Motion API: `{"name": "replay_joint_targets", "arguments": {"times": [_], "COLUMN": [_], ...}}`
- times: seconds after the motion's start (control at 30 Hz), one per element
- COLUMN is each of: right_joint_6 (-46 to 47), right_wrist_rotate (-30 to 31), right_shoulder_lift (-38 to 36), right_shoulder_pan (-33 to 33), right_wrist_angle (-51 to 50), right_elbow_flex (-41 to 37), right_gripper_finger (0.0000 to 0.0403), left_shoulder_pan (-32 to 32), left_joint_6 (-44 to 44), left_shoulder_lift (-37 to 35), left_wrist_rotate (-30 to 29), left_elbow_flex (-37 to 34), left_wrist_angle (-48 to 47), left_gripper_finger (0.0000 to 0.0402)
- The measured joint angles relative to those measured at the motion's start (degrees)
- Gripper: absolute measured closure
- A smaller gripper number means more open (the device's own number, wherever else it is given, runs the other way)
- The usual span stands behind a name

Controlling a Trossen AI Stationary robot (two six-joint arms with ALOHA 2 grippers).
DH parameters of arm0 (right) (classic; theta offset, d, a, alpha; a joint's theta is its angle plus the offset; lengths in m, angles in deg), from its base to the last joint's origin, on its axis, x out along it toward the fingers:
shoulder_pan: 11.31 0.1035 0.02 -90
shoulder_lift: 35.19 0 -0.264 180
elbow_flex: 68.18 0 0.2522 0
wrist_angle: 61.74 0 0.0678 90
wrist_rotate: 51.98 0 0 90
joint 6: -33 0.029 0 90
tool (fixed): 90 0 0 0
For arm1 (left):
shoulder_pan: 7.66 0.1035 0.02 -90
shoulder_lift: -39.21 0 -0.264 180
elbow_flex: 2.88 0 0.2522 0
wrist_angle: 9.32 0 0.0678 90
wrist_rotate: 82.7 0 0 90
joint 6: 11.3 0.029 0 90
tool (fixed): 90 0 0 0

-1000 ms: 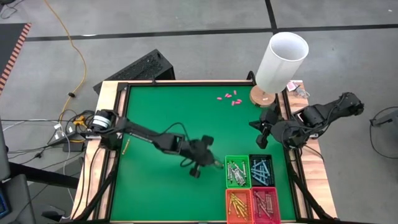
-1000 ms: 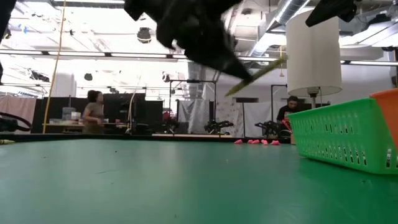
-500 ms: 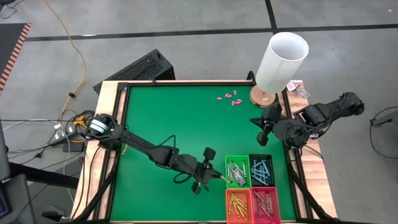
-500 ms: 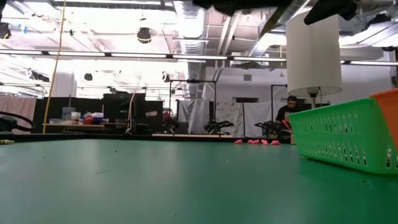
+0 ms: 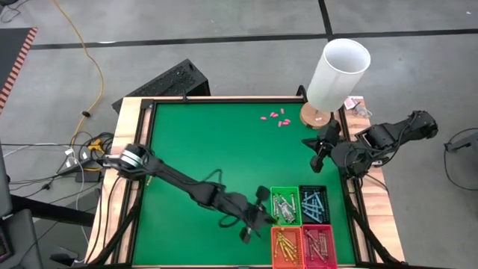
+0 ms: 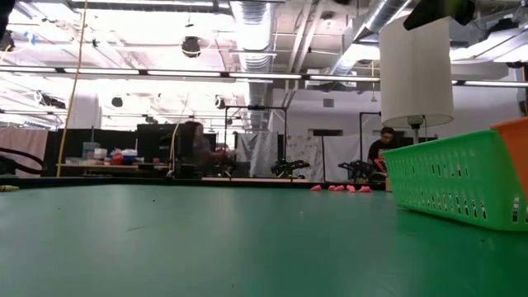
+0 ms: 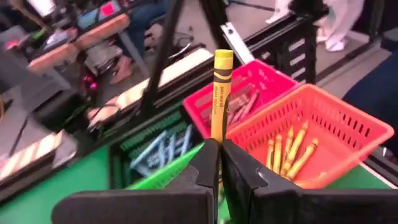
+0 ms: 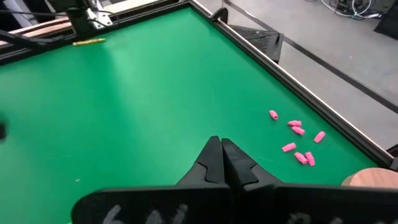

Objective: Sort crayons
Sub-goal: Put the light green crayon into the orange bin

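high: overhead | low: tabletop level | wrists: close, forward | shared: green basket (image 5: 284,205)

Table (image 5: 209,149): matt green cloth-like top, smooth, framed in pale bare wood. Baskets (image 7: 323,124): glossy moulded plastic lattice in orange, pink and green; crayon (image 7: 219,99): waxy stick in a matt yellow paper wrapper. Lamp (image 5: 338,71): smooth matt white shade on a round wooden base; fingers (image 7: 239,171): matt black plastic.

Two slender black jointed arms (image 5: 187,183), looped cables
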Motion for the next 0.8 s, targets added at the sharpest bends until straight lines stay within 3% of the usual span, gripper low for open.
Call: {"name": "replay_joint_targets", "arguments": {"times": [0.2, 0.4, 0.6, 0.8], "right_joint_6": [0.42, 0.25, 0.09, 0.07], "right_wrist_rotate": [-0.02, 0.03, -0.02, -0.19], "right_shoulder_lift": [-1.15, -2.74, -3.29, -3.28], "right_shoulder_pan": [0.00, -0.10, -0.28, -0.28], "right_wrist_angle": [-0.35, -0.73, -1.47, -3.02], "right_elbow_flex": [-0.02, -0.02, -0.02, -0.02], "right_gripper_finger": [0.0403, 0.0403, 0.0403, 0.0403], "left_shoulder_pan": [-0.65, -0.59, 0.21, 0.22], "left_joint_6": [3.29, 3.55, 2.37, 3.02], "left_shoulder_lift": [9.13, 17.55, 19.43, 19.30], "left_wrist_rotate": [0.15, 8.06, 12.73, 5.89], "left_elbow_flex": [15.85, 29.60, 33.60, 35.35], "left_wrist_angle": [-15.77, -24.78, -29.89, -35.04], "left_gripper_finger": [0.0400, 0.0401, 0.0401, 0.0390]}}
